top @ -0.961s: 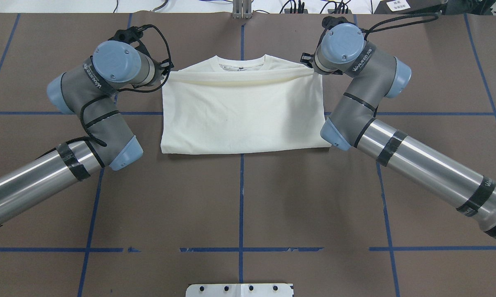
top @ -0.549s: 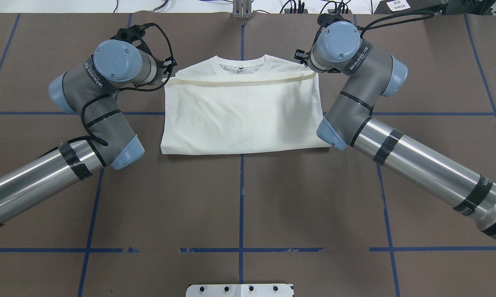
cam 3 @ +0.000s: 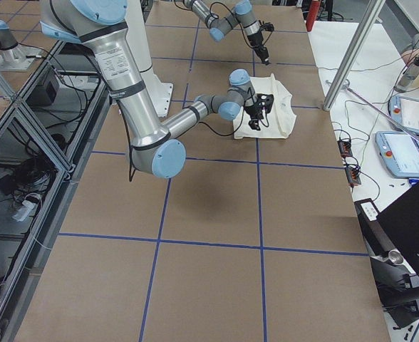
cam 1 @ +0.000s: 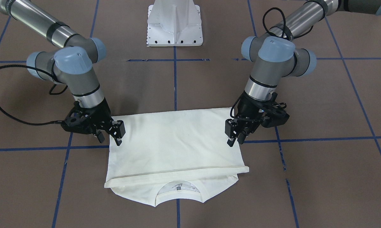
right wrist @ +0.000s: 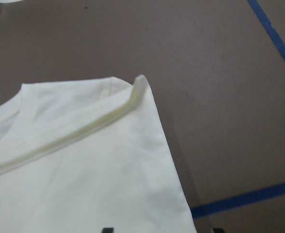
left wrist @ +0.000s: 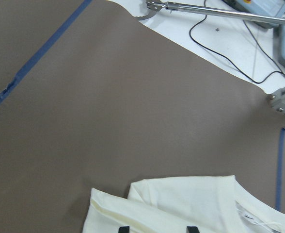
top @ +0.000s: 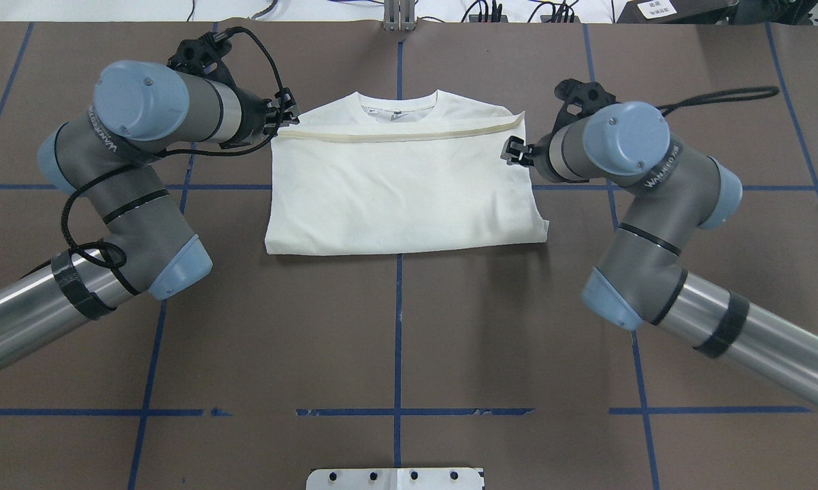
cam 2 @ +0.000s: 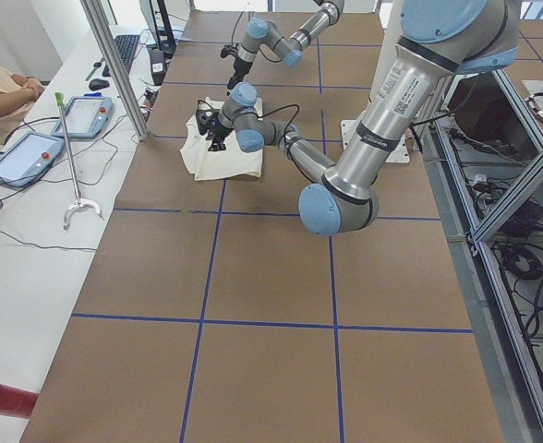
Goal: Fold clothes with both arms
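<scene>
Both jaws apart, empty, over T-shirt (top: 402, 190) edges

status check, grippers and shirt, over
Both open: left gripper, right gripper, at the T-shirt side edges. T-shirt folded flat, hem near collar. Nothing in the way.

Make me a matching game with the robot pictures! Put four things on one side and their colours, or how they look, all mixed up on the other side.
Things:
1. T-shirt
2. tape lines
3. left gripper
4. table

Colour or state:
a. brown
b. black, with fingers open
c. cream-white, folded
d. blue

Right pairs: 1-c, 2-d, 3-b, 4-a
</scene>
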`<state>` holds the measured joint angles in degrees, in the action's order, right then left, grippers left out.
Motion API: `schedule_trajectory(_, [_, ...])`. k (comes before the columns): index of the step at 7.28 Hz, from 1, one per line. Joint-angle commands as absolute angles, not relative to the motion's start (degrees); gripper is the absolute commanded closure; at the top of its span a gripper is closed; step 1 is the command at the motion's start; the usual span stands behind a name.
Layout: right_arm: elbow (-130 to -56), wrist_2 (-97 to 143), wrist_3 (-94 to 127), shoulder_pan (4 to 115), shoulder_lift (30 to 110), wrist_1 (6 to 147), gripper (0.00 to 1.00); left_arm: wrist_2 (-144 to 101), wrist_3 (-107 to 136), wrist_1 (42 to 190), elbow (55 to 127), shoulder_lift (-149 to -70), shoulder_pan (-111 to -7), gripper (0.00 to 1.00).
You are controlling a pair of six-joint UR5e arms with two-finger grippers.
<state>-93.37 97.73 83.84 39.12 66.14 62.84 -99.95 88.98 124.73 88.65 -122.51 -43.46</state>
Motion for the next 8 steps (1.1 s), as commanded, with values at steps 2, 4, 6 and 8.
schedule_trajectory(2, [-96.07,97.82,96.02,36.04,71.89,58.05,0.21,-101.6,89.03,125.07,90.17,-121.82,-43.94,0.49])
schedule_trajectory(4, [-93.61,97.82,100.19,35.07,72.6,51.61,0.22,-101.51,89.03,124.98,90.18,-121.82,-44.21,0.49])
schedule_trajectory(6, [-93.95,97.73,100.81,34.54,72.86,51.77,0.36,-101.43,89.03,124.89,90.18,-121.82,-44.3,0.49])
schedule_trajectory(8, [-94.22,97.82,101.69,33.93,74.26,51.5,0.56,-101.43,89.03,124.8,90.18,-121.82,-44.3,0.49])
